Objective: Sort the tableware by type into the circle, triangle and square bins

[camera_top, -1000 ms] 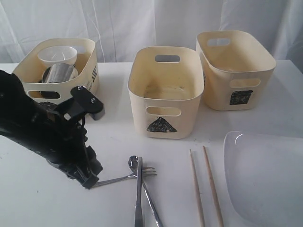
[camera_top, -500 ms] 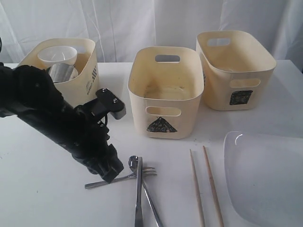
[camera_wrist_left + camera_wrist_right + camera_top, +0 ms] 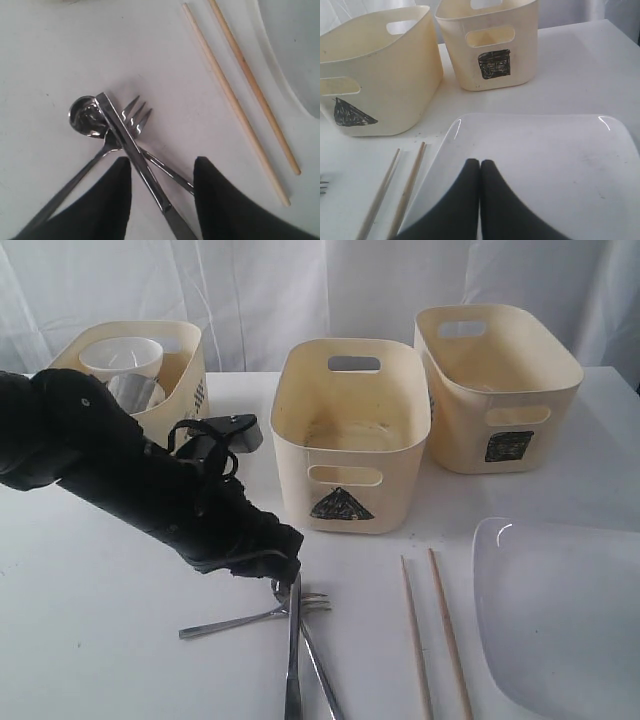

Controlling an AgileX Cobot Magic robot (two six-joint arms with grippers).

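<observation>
Exterior view, left arm: swung in over the last second from the near left of the table towards the middle, now stretched low over the cutlery.
Exterior view, left gripper: right above the spot where the three steel pieces cross; spread not readable from this side.
Exterior view, cutlery: spoon, fork and knife lying crossed as before, unshifted, near of the triangle bin.
Exterior view, other tableware: chopsticks and plate untouched on the near right.
Exterior view, bins: circle bin far left, already holding a small white bowl and a steel mug; square bin far right.
Left wrist view, left gripper: jaws spread, straddling the knife and the spoon handle; nothing pinched yet, contact not certain.
Right wrist view, right gripper: fingers pressed together, empty, hanging over the plate.
Meaning for the task: approach to the cutlery not yet complete, grasp not yet made.
Next move, as a judgement: descent and a close on a single piece.
Risk: crossed handles likely to drag or lift together.
</observation>
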